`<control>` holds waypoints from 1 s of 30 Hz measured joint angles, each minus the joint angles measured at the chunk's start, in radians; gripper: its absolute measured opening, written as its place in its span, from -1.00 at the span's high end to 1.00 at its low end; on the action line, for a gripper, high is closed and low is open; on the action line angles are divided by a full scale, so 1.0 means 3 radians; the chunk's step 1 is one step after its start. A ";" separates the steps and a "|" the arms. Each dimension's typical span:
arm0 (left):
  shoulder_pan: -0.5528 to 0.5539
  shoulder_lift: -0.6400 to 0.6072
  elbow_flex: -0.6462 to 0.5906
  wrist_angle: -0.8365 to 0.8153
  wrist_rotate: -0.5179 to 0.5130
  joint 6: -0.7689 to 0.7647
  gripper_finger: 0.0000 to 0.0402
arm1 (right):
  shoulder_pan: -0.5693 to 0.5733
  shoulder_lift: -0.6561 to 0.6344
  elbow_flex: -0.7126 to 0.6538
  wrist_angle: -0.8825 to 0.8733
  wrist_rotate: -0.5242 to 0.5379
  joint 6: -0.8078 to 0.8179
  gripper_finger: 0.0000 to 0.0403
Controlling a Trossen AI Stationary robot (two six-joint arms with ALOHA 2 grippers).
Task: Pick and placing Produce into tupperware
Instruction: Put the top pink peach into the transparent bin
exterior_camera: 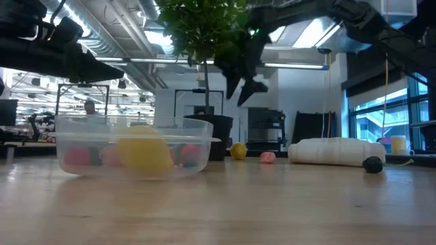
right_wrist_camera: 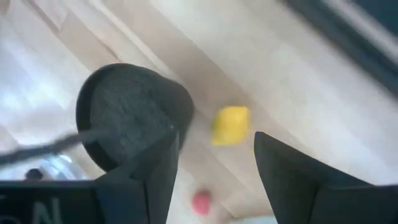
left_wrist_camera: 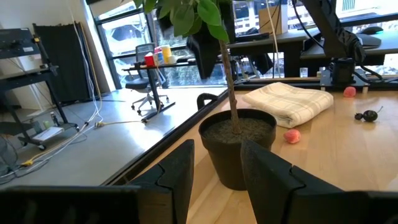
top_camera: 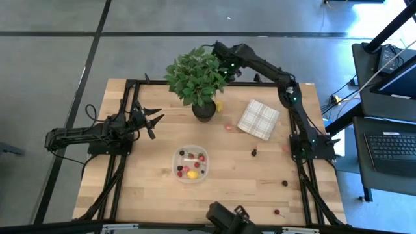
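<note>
pale wooden desk (top_camera: pixel 149 188) under everything, with the clear tupperware (top_camera: pixel 192 163) near its middle, already holding several pieces of produce (top_camera: pixel 193 173): red, dark and pink berries plus a yellow lemon-like one. more berries scattered loose to the right: a dark one (top_camera: pixel 254 153) just below the white checked cloth (top_camera: pixel 259 119), a pink one (top_camera: pixel 229 127) between the pot (top_camera: pixel 203 111) and the cloth, others near the desk's right and lower edges. small yellow lemon (right_wrist_camera: pixel 231 124) lying on the wood just beside the black pot of the leafy plant (top_camera: pixel 195 75), on the side toward the cloth. right tool (right_wrist_camera: pixel 214 162) raised above that spot behind the foliage, looking down with fingers (right_wrist_camera: pixel 283 165) standing apart and empty, the lemon showing in the gap between them but lower, untouched; a pink berry (right_wrist_camera: pixel 201 202) also below it. left tool (top_camera: pixel 151 119) held raised at the desk's left edge, well apart from the tupperware and from every loose piece, pointed toward the pot; fingers (left_wrist_camera: pixel 176 177) set close with only a narrow gap, gripping nothing. in the low view, the container in front at left, lemon (exterior_camera: pixel 238 150) and pink berry (exterior_camera: pixel 268 157) lying beyond it by the pot, folded cloth and dark berry (exterior_camera: pixel 372 164) farther right.
</note>
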State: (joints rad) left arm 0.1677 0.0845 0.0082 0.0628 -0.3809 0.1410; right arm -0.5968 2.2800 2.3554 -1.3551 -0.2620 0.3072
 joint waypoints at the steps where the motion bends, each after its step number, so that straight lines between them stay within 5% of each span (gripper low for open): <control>1: 0.0000 0.0000 0.0000 0.0000 0.0000 0.0000 0.37 | 0.0000 -0.0056 0.0000 -0.0050 0.0067 -0.0016 -0.05; 9: 0.0001 0.0000 0.0000 0.0000 0.0000 -0.0001 0.37 | 0.0209 -0.0449 0.0001 -0.0719 0.0462 -0.0365 -0.05; 17: 0.0001 0.0001 0.0000 0.0000 0.0000 -0.0021 0.37 | 0.0523 -0.0708 -0.0079 -0.0719 0.0553 -0.0523 -0.05; 30: 0.0001 0.0001 0.0000 0.0000 0.0001 -0.0211 0.37 | 0.0211 -0.0573 -0.0081 -0.0281 0.0577 -0.0482 -0.05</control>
State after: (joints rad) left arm 0.1680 0.0848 0.0081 0.0628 -0.3805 0.0776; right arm -0.5336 2.1082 2.3310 -1.4394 -0.0890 0.1626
